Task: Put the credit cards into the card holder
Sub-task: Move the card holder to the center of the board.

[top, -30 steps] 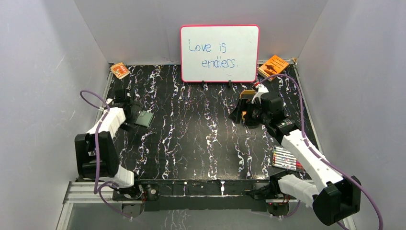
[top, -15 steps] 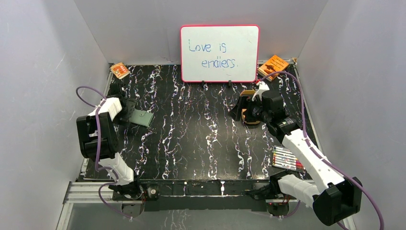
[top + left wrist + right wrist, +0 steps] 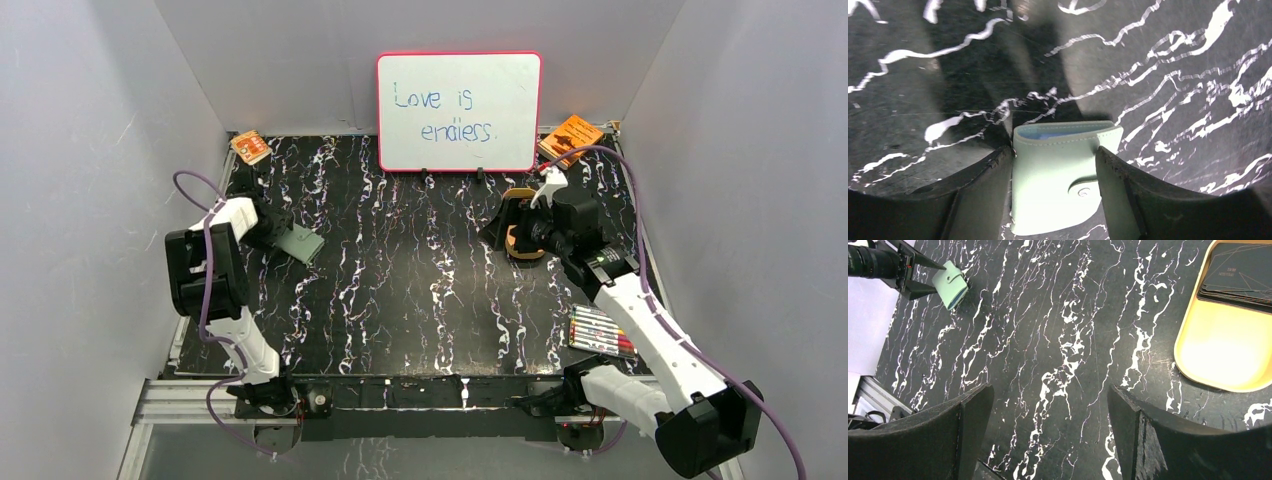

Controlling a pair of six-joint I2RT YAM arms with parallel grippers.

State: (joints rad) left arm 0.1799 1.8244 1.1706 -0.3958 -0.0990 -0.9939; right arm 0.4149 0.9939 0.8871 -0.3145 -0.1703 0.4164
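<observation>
The card holder (image 3: 1055,187) is pale grey-green with a snap tab, and its open blue-white mouth faces away from the wrist camera. My left gripper (image 3: 1053,150) is closing on its two side edges at the table's left (image 3: 300,243); it also shows in the right wrist view (image 3: 950,285). The dark credit cards (image 3: 1238,277) lie stacked in the tan tray (image 3: 1218,347). My right gripper (image 3: 1048,390) is open and empty, above the table just left of that tray. In the top view my right arm hides most of the tray (image 3: 522,248).
A whiteboard (image 3: 458,110) stands at the back centre. Orange booklets lie at the back left (image 3: 250,147) and back right (image 3: 570,135). A pack of markers (image 3: 598,332) lies at the front right. Grey walls close in both sides.
My left arm has moved down and sideways, with the holder staying in about the same spot. My right gripper has risen slightly.
</observation>
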